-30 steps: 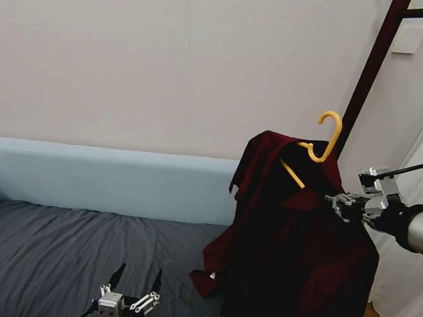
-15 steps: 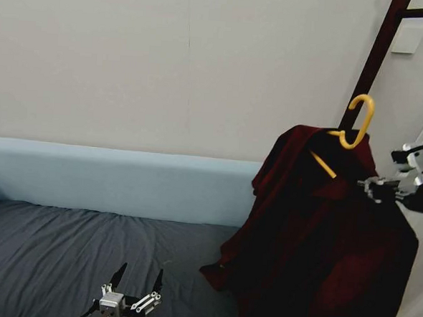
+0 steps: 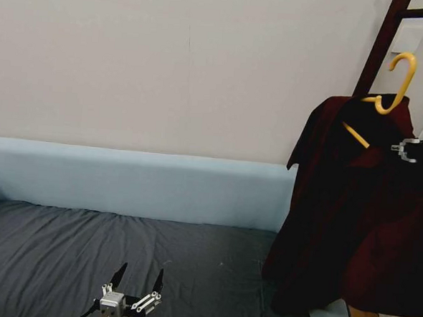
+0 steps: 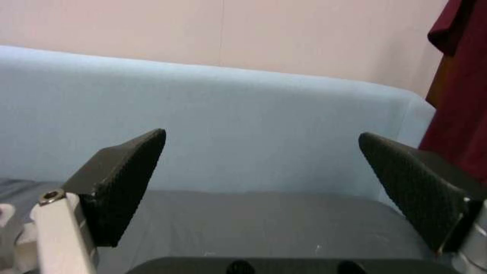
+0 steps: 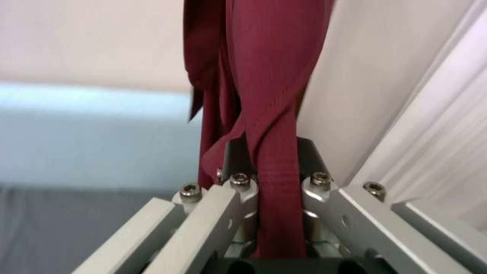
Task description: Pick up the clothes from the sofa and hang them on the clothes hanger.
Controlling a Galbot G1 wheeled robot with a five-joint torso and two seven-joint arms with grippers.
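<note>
Garment point(image 3: 351, 224), dark red, hangs on yellow hanger point(image 3: 397, 82). Right gripper point(image 3: 407, 150) fingers point(image 5: 220, 211) are clenched on a fold of its fabric, w/ most of the cloth draping below them. Left gripper point(image 3: 135, 289) fingers point(image 4: 122, 182) are released, spread wide, low over sofa point(image 3: 124, 182) seat.

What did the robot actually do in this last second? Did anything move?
The right gripper, shut on the red garment, has carried it and its yellow hanger upward and to the robot's right, from over the sofa seat to the sofa's end, by the dark pole. The grip stayed the same. The left gripper stayed open, low over the seat.
</note>
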